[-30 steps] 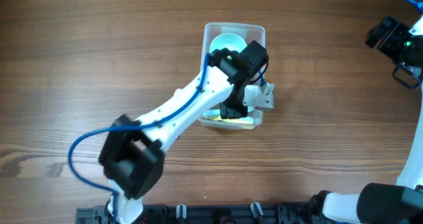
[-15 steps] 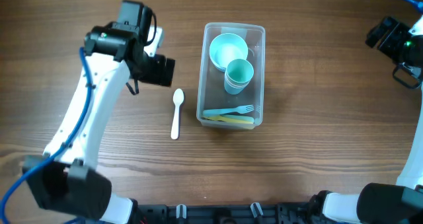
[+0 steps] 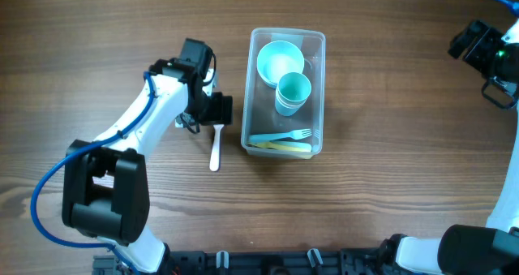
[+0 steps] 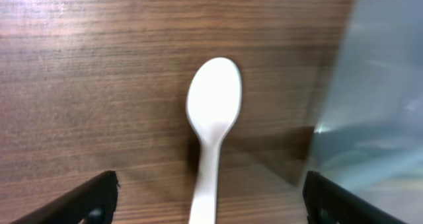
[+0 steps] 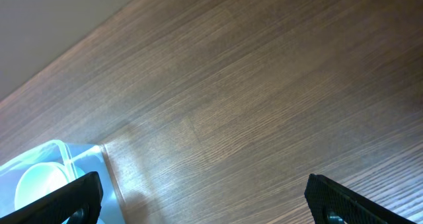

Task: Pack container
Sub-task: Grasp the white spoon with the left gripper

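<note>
The clear container stands mid-table and holds a teal bowl, a teal cup, a teal fork and a yellow utensil. Just left of it a white spoon lies on the wood. My left gripper hovers over the spoon's upper end. In the left wrist view the spoon runs down between my open fingers, which are not touching it, and the container wall shows at right. My right gripper stays far right, open and empty.
The right wrist view shows bare wood between my right gripper's spread fingers, with the container corner and the bowl at lower left. A black rail runs along the table's near edge.
The left arm left the container, swung out to the left, then came back over the spoon with its jaws open. The right arm has not moved.
</note>
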Robot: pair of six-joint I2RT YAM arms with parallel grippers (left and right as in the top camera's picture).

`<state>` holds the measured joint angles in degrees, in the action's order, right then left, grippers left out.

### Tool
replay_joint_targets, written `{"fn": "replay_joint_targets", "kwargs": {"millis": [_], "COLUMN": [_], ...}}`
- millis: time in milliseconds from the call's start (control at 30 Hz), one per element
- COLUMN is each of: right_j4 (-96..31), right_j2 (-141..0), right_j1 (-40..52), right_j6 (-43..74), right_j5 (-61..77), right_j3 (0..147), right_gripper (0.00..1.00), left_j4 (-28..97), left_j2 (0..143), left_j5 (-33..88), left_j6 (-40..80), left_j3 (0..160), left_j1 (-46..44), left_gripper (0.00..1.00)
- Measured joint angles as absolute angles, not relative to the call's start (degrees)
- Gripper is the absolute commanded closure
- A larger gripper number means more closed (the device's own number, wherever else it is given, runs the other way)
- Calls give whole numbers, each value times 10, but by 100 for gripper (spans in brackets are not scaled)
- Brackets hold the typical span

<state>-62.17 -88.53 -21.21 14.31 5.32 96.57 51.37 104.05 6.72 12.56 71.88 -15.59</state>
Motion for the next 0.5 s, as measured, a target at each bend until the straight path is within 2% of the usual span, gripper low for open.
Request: {"fn": "replay_joint_targets", "kwargs": {"millis": [233, 500], "right_j4": [-622, -622], "right_j2": [-885, -885], "right_j1": [-212, -212], "right_j6": [143, 143], "right_j5": [53, 53], "right_j3": [966, 966], "right_gripper": [0, 0], "left_j4": [432, 389], "left_j2": [1040, 1043], "left_j5": [43, 27], "left_j6": [143, 144], "left_j3": [636, 604], "left_j1": [-156, -180], "left_gripper": [23, 43]}}
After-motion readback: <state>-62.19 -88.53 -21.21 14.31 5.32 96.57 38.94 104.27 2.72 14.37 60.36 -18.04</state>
